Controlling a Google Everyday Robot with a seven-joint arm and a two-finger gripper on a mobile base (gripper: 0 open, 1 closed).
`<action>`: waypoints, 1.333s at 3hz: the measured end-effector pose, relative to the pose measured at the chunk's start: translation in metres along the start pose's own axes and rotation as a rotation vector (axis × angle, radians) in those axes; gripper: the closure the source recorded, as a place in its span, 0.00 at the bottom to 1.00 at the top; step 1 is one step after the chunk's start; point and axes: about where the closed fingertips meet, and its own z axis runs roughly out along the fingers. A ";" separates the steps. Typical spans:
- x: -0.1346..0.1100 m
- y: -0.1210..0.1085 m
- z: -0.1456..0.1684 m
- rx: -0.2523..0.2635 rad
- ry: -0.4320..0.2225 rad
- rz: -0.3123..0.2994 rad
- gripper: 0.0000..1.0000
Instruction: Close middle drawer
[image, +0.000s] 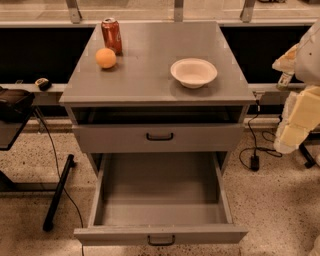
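Observation:
The middle drawer (160, 190) of the grey cabinet (160, 75) is pulled far out toward me. It is a deep plain grey box with nothing in it. Its flat front (160, 233) sits at the bottom of the view with a small black bar handle (161, 241). The top drawer (160, 137) above it stands slightly out, with a dark gap under the cabinet top. The lowest drawer is hidden. My arm (300, 105) hangs at the right edge, and its gripper (286, 142) is to the right of the cabinet, apart from the drawers.
On the cabinet top stand a red can (111, 34), an orange (106, 58) and a white bowl (194, 72). A black stand (57, 192) and cable lie on the floor at left. A cable and plug (254, 161) lie at right.

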 end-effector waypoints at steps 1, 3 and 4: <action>0.000 0.000 0.000 0.000 0.000 0.000 0.00; -0.045 0.064 0.057 -0.025 -0.186 -0.029 0.00; -0.067 0.108 0.082 -0.004 -0.290 -0.064 0.00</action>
